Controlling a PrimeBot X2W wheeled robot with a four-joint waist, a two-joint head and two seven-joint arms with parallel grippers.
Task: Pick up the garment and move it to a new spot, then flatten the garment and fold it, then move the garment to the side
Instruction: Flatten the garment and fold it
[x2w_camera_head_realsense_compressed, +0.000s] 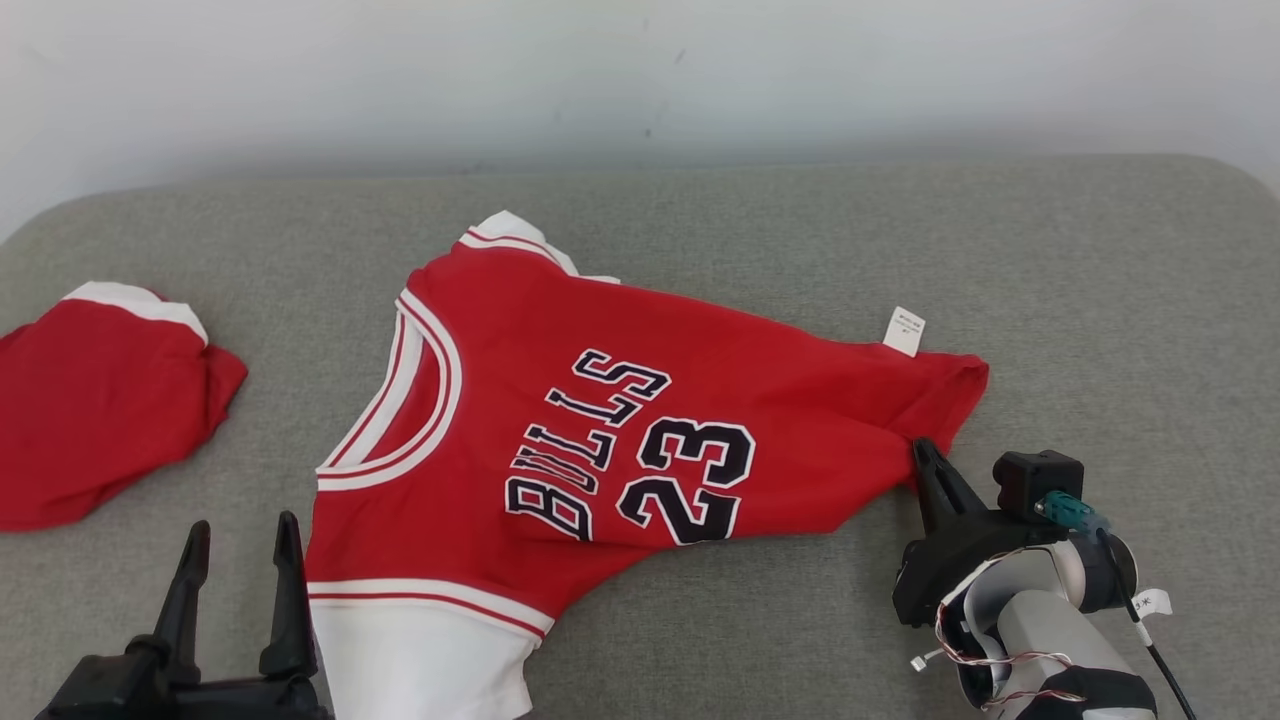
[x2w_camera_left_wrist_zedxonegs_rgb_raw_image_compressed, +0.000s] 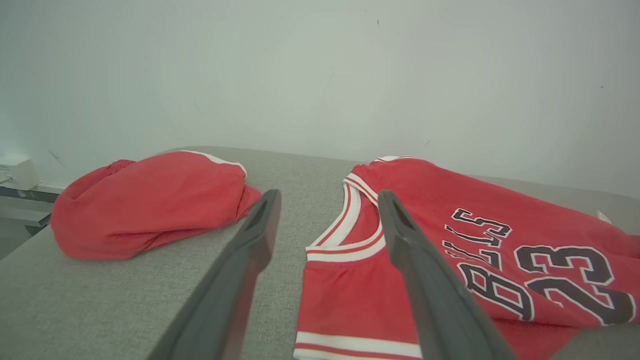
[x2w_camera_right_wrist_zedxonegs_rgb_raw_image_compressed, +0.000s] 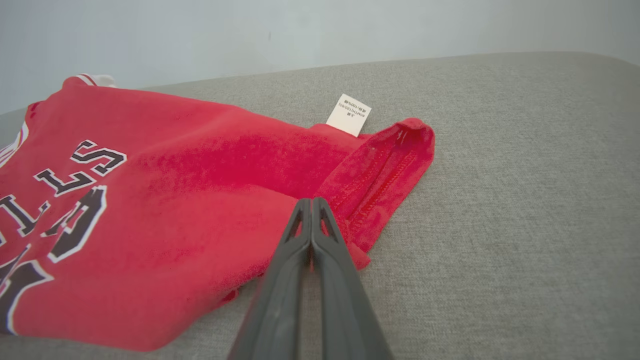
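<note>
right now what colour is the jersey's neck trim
Neck trim: white with a red stripe, best in head view.

Red jersey (x2w_camera_head_realsense_compressed: 600, 330) has white trim (x2w_camera_head_realsense_compressed: 420, 650), black lettering (x2w_camera_head_realsense_compressed: 690, 470).

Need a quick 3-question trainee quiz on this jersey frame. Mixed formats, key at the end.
1. True or false: the left end effector is open.
2. The right end effector is shut. Where on the jersey do its tips sit? A) the neckline B) the hem corner near the white tag C) on the number
3. Fill in: in the head view, the other red garment lies to the jersey's ___.
Key: 1 true; 2 B; 3 left.
</note>
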